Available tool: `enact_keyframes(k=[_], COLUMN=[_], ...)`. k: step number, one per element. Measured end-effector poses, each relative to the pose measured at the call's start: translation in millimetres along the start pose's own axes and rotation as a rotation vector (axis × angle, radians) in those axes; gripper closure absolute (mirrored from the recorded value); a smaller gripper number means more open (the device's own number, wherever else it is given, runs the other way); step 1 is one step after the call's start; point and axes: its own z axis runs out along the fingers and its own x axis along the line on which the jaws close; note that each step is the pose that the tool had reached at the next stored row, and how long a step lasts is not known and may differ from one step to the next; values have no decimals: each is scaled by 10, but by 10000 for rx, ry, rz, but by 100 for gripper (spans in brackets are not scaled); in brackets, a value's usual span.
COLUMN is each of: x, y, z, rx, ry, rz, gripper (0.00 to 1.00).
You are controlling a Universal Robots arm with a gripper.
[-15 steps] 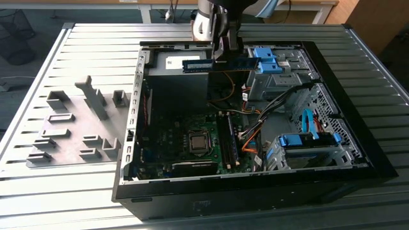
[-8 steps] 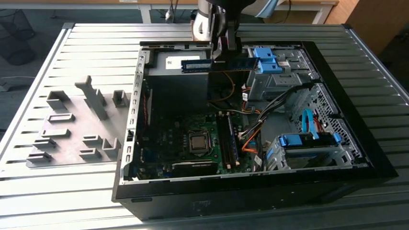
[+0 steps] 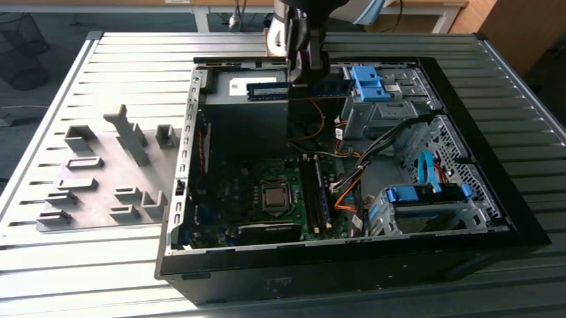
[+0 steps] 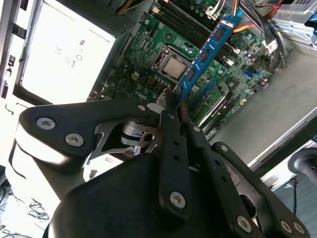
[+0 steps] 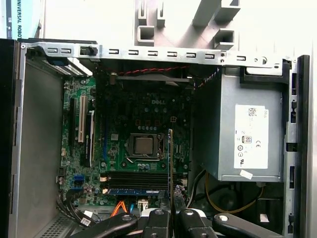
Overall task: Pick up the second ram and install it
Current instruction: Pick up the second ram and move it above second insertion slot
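Watching the exterior view, I saw the gripper (image 3: 303,81) clamped on the second ram (image 3: 265,91) above the open computer case (image 3: 354,275) | second wrist view: the second ram hung over the motherboard (image 4: 148,49) | first wrist view: power supply (image 5: 218,124) carried a white printed label (image 5: 251,136)

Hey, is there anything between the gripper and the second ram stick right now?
Nothing. In the second wrist view the gripper is shut directly on the middle of the second ram, with no gap.

The second ram (image 4: 205,52) is a smooth circuit board. Beside the computer case (image 3: 354,271), matt plastic fixture blocks (image 3: 84,162) sit on a ribbed metal table (image 3: 132,59).
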Motion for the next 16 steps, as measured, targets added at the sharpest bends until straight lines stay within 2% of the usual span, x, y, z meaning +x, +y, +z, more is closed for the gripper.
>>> enact_keyframes(k=[16], x=[0], y=[33], z=[1], rx=[0], ry=[0], rz=[-1], gripper=[86])
